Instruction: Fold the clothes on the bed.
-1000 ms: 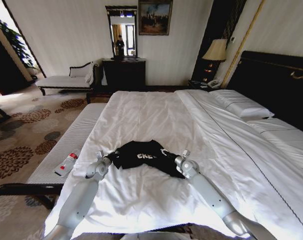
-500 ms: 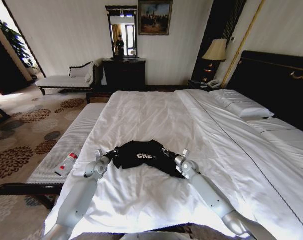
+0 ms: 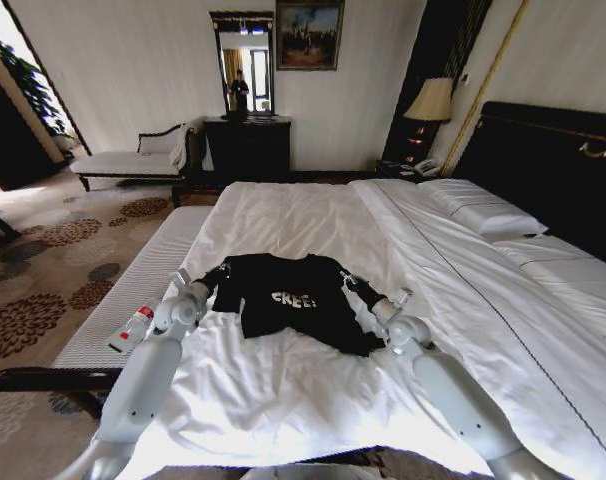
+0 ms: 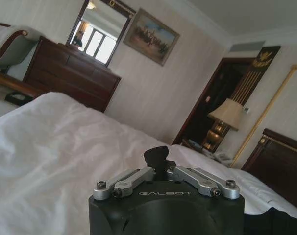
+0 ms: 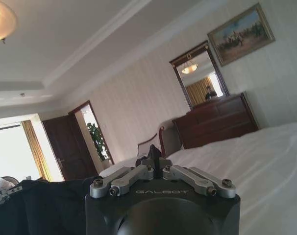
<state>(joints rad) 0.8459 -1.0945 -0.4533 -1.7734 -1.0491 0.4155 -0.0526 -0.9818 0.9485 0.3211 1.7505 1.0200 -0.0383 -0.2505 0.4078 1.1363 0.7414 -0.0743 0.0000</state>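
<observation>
The clothes are one black T-shirt [image 3: 288, 300] with white "FREE!" lettering, held up with its chest toward me over the white bed [image 3: 313, 225], near its foot. My left gripper [image 3: 216, 272] is shut on the shirt's left sleeve. In the left wrist view black fabric [image 4: 157, 155] shows beside the closed left gripper [image 4: 158, 169]. My right gripper [image 3: 356, 287] is shut on the right sleeve. In the right wrist view the right gripper [image 5: 156, 166] pinches black cloth, and the rest of the shirt [image 5: 36, 205] trails off beside it.
A white-cushioned bench [image 3: 143, 285] runs along the bed's left side with a red-and-white bottle [image 3: 133, 327] on it. Pillows [image 3: 483, 212] and the dark headboard [image 3: 553, 160] are at the right. A dresser [image 3: 248, 148], chaise [image 3: 133, 160] and lamp [image 3: 431, 100] stand against the far wall.
Both grippers have risen, lifting the shirt. The shirt has gone from a bunched heap to hanging open, with its lettering readable.
</observation>
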